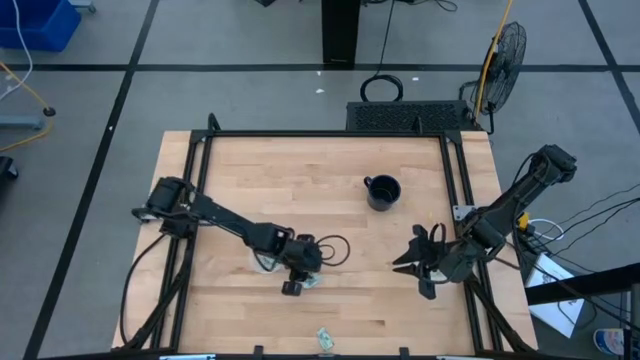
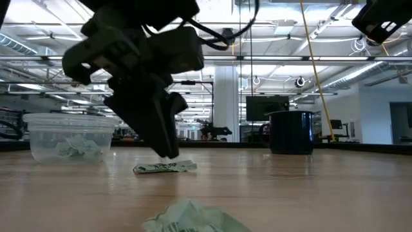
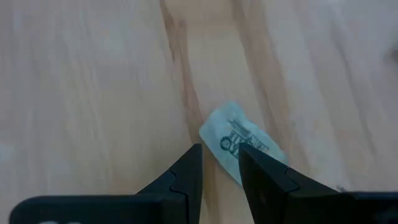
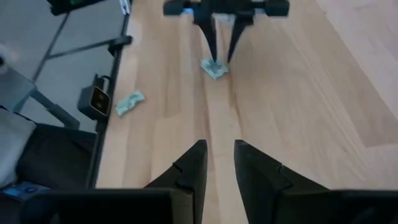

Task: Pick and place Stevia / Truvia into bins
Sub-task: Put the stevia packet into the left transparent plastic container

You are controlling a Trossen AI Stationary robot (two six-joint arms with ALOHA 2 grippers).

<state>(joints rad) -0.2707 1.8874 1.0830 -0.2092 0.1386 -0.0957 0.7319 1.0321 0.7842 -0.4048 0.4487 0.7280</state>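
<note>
A pale green and white sachet (image 3: 242,142) lies flat on the wood; it also shows as the sachet (image 2: 165,167) and sachet (image 4: 215,68). My left gripper (image 3: 219,154) points down right over it, open by a narrow gap, its fingertips on either side of the sachet's near end. It also shows as the left gripper (image 1: 296,284). A second, crumpled sachet (image 1: 324,338) lies by the near edge. One clear bin (image 2: 67,137) stands on the table with sachets inside, partly under my left arm (image 1: 265,262). My right gripper (image 4: 219,149) hovers open at the table's right (image 1: 412,266). My left gripper comes at the sachet's end (image 3: 225,144) from above, pointing down, one finger (image 3: 191,163) on each side of it. The sachet lies flat on the table. I cannot tell whether the fingertips touch it.
A black handled mug (image 1: 382,192) stands toward the far side, right of centre. A dark cable loop (image 1: 335,248) lies beside my left gripper. The crumpled sachet (image 2: 193,219) is close to the low camera. A black frame rail (image 1: 462,190) borders the table. A second bin partly shows under my right gripper.
</note>
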